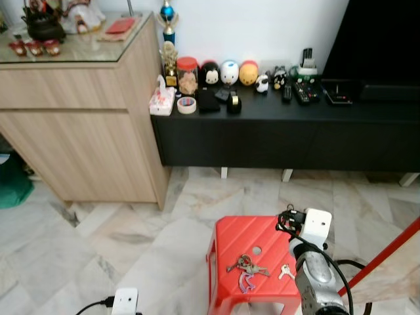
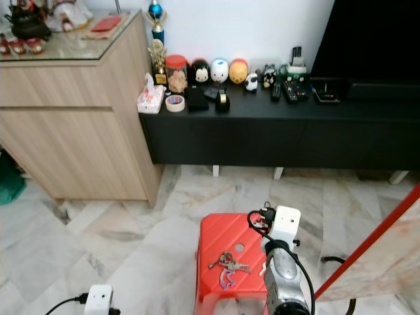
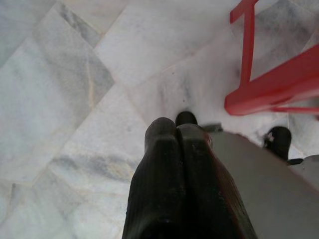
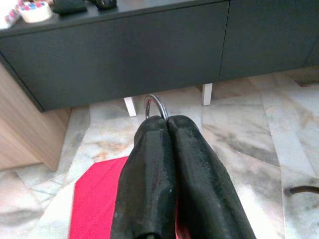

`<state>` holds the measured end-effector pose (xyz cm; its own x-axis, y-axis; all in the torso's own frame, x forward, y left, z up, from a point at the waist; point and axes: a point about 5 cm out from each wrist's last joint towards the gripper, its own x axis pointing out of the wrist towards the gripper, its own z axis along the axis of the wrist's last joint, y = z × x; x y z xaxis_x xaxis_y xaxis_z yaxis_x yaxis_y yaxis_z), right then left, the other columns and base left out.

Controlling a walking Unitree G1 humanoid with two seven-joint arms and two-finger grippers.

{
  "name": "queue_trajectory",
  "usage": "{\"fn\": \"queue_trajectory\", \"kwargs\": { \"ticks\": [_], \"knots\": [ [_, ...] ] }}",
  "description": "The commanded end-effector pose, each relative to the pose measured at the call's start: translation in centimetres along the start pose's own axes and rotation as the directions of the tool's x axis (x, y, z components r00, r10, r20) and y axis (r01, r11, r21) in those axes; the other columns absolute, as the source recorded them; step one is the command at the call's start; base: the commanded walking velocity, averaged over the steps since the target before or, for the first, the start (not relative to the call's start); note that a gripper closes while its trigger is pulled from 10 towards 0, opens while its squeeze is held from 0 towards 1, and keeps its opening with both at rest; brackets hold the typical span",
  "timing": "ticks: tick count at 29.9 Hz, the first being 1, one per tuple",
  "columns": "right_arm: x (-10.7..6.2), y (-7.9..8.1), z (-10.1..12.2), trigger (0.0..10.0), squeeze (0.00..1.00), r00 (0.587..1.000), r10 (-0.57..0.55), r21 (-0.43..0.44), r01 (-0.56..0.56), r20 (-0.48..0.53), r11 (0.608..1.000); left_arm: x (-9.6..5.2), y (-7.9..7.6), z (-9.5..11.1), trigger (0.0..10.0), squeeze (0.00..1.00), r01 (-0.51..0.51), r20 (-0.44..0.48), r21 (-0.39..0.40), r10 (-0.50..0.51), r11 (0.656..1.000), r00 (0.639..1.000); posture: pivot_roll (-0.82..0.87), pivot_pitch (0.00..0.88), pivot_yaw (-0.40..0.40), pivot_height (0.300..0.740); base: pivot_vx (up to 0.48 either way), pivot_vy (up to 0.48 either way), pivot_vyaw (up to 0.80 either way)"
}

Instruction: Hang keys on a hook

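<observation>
A bunch of keys (image 1: 246, 268) with a purple strap lies on the red plastic stool (image 1: 239, 239), and a small separate key (image 1: 286, 270) lies near the stool's right edge. My right arm (image 1: 314, 262) reaches over the stool's right side. In the right wrist view my right gripper (image 4: 162, 119) is shut, and a curved metal ring (image 4: 155, 102) sticks out from between its tips, above the stool (image 4: 94, 199). My left gripper (image 3: 172, 127) hangs shut with nothing in it over the marble floor, beside a leg of the stool (image 3: 249, 59).
A low black TV console (image 1: 275, 131) with figurines, tape and remotes runs along the far wall. A light wooden cabinet (image 1: 79, 131) stands at the left. A red bar (image 1: 387, 252) slants at the right, and a curved black table foot stands on the marble floor.
</observation>
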<state>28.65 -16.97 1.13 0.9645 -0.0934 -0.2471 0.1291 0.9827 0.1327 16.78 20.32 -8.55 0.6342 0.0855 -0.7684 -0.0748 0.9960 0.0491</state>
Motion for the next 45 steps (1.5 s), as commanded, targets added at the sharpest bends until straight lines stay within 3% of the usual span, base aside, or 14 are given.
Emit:
{"fn": "queue_trajectory", "kwargs": {
  "ticks": [1, 13, 28, 45],
  "knots": [
    [0.1, 0.1, 0.0, 10.0, 0.0, 1.0, -0.002, 0.004, 0.002, -0.007, 1.0, -0.2, 0.2, -0.7, 10.0, 0.0, -0.006, -0.033, 0.005, 0.006, 1.0, 0.999, -0.02, 0.02, 0.015, 0.74, -0.326, 0.0, 0.0],
    [0.0, 0.1, -0.2, 10.0, 0.0, 1.0, -0.009, 0.009, 0.01, -0.018, 1.0, -0.1, 0.4, -0.5, 10.0, 0.0, -0.003, -0.03, 0.011, 0.003, 1.0, 1.0, -0.02, 0.019, 0.019, 0.74, -0.317, 0.0, 0.0],
    [0.2, 0.1, -0.2, 10.0, 0.0, 1.0, -0.013, 0.009, 0.013, -0.022, 1.0, -0.3, 1.1, -0.7, 10.0, 0.0, -0.008, -0.031, 0.048, 0.009, 0.999, 0.999, -0.01, 0.011, 0.01, 0.74, 0.0, 0.0, 0.0],
    [0.2, 0.5, -0.3, 10.0, 0.0, 1.0, 0.004, 0.005, -0.004, -0.027, 1.0, -0.4, 0.9, -1.2, 10.0, 0.0, -0.007, -0.043, 0.05, 0.009, 0.999, 0.999, -0.01, 0.0, 0.009, 0.74, 0.0, -0.289, 0.0]
  ]
}}
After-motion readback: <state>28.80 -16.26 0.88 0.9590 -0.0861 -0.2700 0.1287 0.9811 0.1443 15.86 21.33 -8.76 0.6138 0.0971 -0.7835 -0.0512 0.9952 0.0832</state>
